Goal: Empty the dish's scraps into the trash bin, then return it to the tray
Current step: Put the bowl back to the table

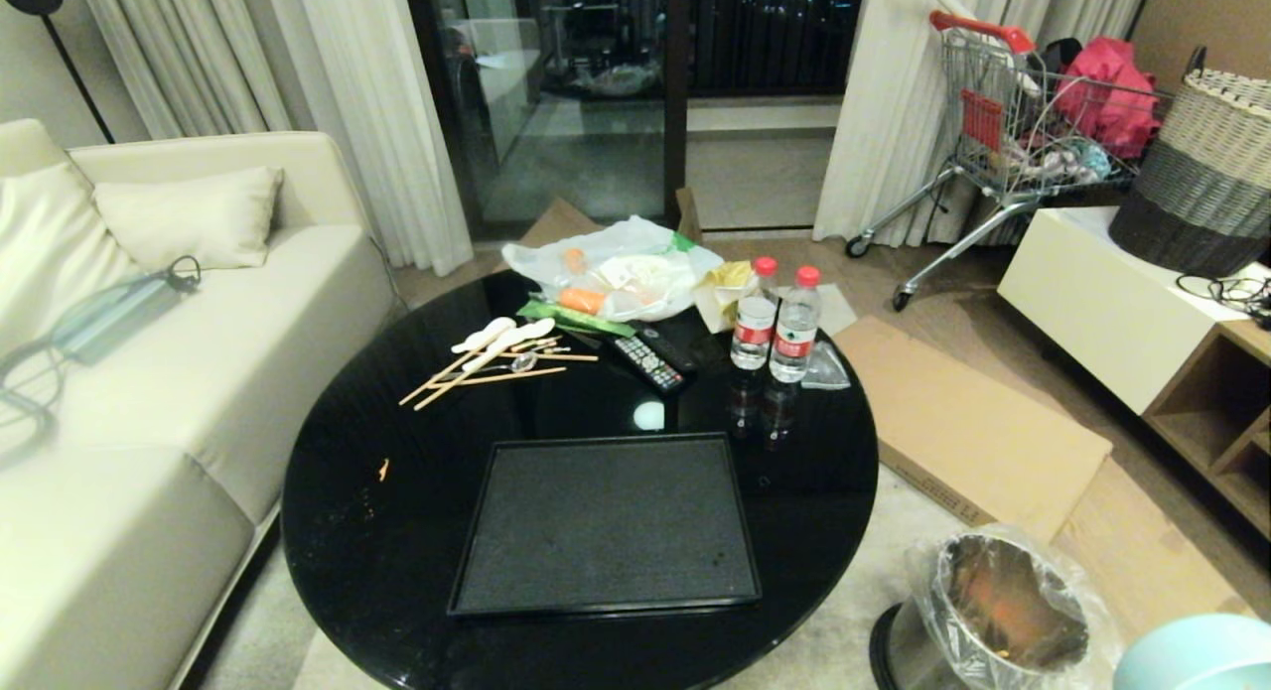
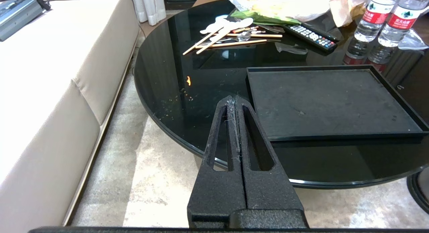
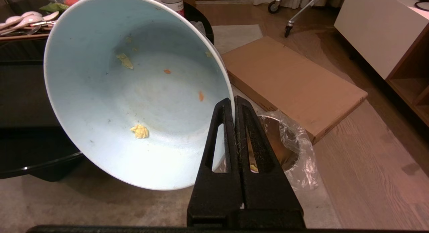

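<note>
My right gripper (image 3: 233,100) is shut on the rim of the dish (image 3: 110,92), a pale bluish-white bowl tipped on its side beside the table; its edge shows at the head view's corner (image 1: 1197,655). A few small yellow and orange scraps (image 3: 139,131) cling to its inner wall. The trash bin (image 3: 285,142), shiny metal with a clear plastic liner, stands on the floor just beyond the gripper (image 1: 1003,611). The black tray (image 1: 606,523) lies bare on the round black table (image 1: 397,531). My left gripper (image 2: 233,99) is shut on nothing, over the table's near edge by the tray (image 2: 328,102).
Chopsticks and spoons (image 1: 496,357), a remote (image 1: 647,362), two water bottles (image 1: 779,323) and a plastic bag of food (image 1: 616,268) crowd the table's far side. A sofa (image 1: 119,372) stands left; flat cardboard (image 1: 983,432), a cabinet (image 1: 1122,303) and a cart (image 1: 1003,124) lie right.
</note>
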Available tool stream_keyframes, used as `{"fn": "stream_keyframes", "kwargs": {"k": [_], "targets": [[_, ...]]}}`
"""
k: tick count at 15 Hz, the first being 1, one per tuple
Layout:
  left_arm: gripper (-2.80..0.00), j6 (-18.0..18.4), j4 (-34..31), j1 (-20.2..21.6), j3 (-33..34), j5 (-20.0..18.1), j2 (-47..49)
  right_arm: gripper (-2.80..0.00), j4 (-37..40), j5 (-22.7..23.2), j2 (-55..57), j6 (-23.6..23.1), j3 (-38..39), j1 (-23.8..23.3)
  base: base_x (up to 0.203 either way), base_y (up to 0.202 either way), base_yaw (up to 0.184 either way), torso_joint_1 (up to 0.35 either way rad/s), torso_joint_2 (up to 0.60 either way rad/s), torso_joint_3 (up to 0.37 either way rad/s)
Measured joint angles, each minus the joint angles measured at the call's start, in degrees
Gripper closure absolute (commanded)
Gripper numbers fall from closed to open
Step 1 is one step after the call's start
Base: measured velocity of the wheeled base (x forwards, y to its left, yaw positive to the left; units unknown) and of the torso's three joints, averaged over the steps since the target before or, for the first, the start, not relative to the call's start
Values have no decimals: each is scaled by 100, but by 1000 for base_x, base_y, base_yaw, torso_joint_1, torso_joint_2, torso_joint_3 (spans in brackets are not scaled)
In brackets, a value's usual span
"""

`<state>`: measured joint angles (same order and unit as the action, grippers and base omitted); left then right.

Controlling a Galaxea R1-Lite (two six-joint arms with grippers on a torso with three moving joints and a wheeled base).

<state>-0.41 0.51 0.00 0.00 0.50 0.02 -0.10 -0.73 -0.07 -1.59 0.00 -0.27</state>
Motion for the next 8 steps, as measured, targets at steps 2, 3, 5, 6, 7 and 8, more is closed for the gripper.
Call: {"fn": "stream_keyframes", "kwargs": {"k": [2, 3, 5, 6, 7, 8], "targets": [[0, 1, -2, 0, 0, 1, 0, 0, 5, -15, 0, 38, 0, 0, 0, 0, 0, 0, 0, 0], [0, 0, -1, 0, 0, 1, 0, 0, 2, -31, 0, 51, 0, 0, 0, 0, 0, 0, 0, 0], [0, -5, 0, 0, 0, -6, 0, 0, 2, -121, 0, 52, 0, 0, 0, 0, 0, 0, 0, 0], [0, -5, 0, 0, 0, -9, 0, 0, 2, -127, 0, 23, 0, 0, 0, 0, 0, 0, 0, 0], [0, -10, -2, 0, 0, -9, 0, 0, 2, -117, 0, 21, 0, 0, 0, 0, 0, 0, 0, 0], [0, -10, 0, 0, 0, -6, 0, 0, 2, -104, 0, 8, 0, 0, 0, 0, 0, 0, 0, 0]]}}
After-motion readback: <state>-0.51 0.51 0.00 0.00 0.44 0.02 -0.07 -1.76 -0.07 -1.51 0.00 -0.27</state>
